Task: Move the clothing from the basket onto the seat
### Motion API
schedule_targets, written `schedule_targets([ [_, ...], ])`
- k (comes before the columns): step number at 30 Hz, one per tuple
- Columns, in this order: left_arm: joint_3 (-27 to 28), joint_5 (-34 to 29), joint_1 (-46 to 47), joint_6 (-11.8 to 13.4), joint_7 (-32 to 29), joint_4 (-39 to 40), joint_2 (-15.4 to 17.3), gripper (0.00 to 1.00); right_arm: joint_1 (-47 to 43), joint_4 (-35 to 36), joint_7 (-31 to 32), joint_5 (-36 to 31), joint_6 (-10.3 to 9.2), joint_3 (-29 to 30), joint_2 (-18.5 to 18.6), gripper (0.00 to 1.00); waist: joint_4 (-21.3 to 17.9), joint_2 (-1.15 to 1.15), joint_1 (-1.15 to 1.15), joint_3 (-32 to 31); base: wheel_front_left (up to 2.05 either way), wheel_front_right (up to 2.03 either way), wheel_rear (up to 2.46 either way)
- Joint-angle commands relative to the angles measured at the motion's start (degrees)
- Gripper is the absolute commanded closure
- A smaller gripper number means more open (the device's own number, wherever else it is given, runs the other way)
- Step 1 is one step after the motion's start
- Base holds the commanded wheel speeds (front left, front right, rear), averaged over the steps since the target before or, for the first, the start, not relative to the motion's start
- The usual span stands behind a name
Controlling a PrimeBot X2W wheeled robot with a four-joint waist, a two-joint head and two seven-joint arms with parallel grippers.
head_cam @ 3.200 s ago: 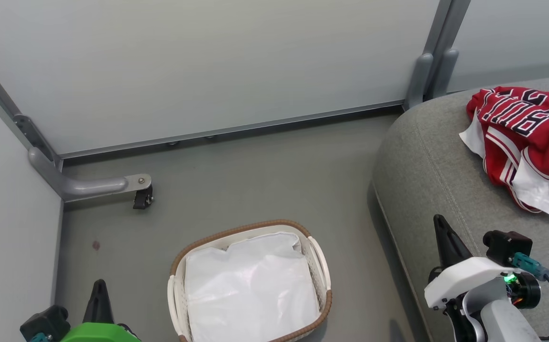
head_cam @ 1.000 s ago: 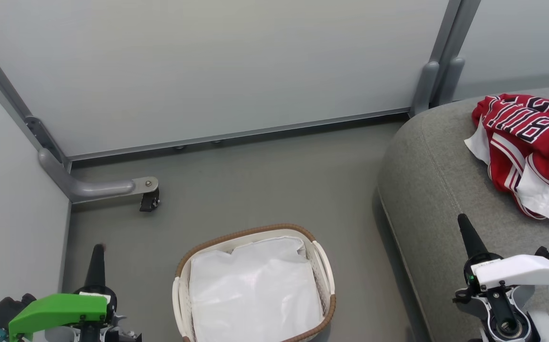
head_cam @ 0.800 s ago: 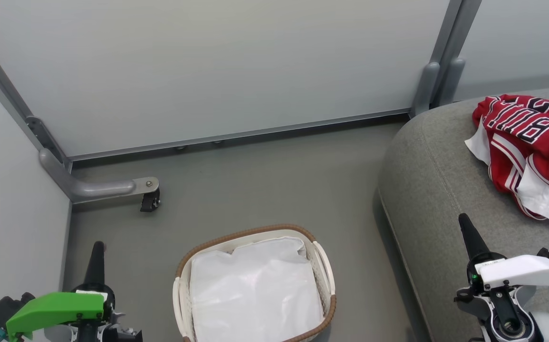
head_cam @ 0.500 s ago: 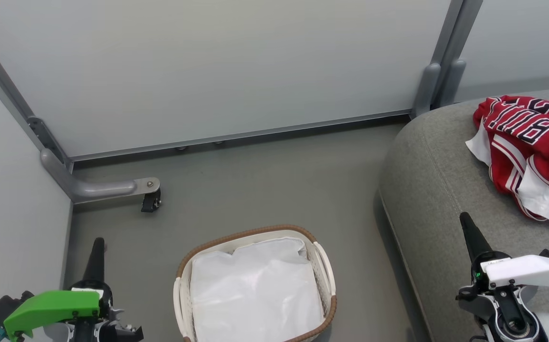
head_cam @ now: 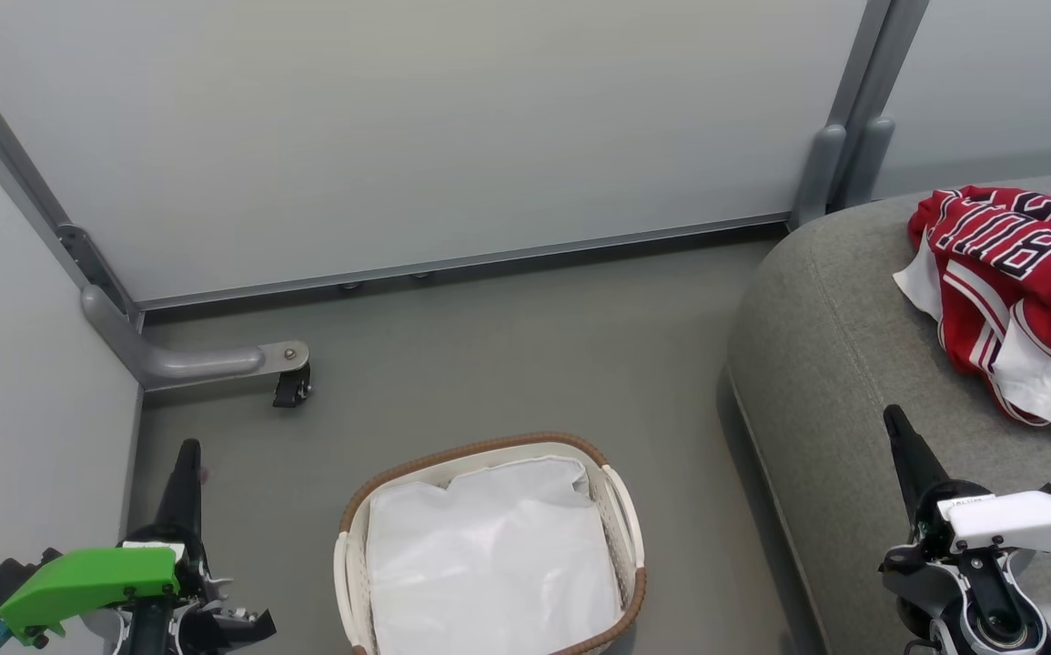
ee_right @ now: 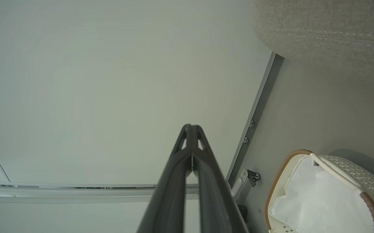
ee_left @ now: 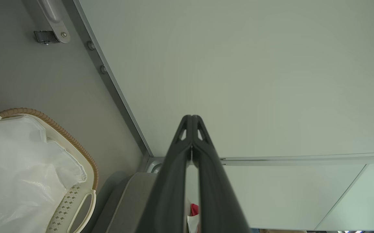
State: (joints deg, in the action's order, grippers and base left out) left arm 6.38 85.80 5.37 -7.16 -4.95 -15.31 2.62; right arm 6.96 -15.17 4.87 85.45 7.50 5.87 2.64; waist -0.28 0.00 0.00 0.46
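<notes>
Change in view: your head camera has shifted a little since three seconds ago, so the whole scene sits slightly lower and to the right; read that as the camera, not the things.
Change in arms: your left gripper [head_cam: 186,448] now reaches further up the picture than it did then, with its green cover in full view. Your right gripper [head_cam: 894,417] sits further right, its white cover turned broadside.
Unchanged: the clothing [head_cam: 1021,282] and the basket [head_cam: 489,446] lie as they did in every earlier picture.
Left gripper: the fingers are pressed together at the tip with nothing between them (the left wrist view shows it plainly), over the floor [head_cam: 489,346] left of the basket.
Right gripper: the fingers are likewise closed on nothing, and the tip shows against the seat [head_cam: 834,364].
Clothing: a crumpled red heap with white trim and black lettering lies on the seat, well apart from both grippers, and runs off the right edge.
Basket: it stands on the floor between the grippers and holds a white liner [head_cam: 489,555].
Surface: the floor is plain grey, and the seat's rounded grey edge has a seam line.
Room: pale wall panels [head_cam: 398,136] meet at a corner on your left, with a metal rail along the base. A grey bracket [head_cam: 207,359] ends in a small black caster [head_cam: 291,389], and a grey post [head_cam: 839,155] stands beside the seat.
</notes>
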Motion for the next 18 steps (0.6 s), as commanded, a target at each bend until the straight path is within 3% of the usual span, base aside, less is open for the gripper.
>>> schedule_targets([
  [1,0.21,1.17,0.98,-0.42,-0.28,0.41,0.41,1.00,-0.59,0.51,0.30,1.17,-0.01,0.25,0.35,1.00,0.02,0.00,0.00,-0.02,0.00,0.00,0.00],
  [18,0.26,6.68,1.15,-0.43,-1.81,1.37,0.43,1.00,-1.09,1.31,1.88,7.04,-0.02,0.80,0.39,1.00,0.28,0.00,0.00,-0.28,0.00,0.00,0.00],
])
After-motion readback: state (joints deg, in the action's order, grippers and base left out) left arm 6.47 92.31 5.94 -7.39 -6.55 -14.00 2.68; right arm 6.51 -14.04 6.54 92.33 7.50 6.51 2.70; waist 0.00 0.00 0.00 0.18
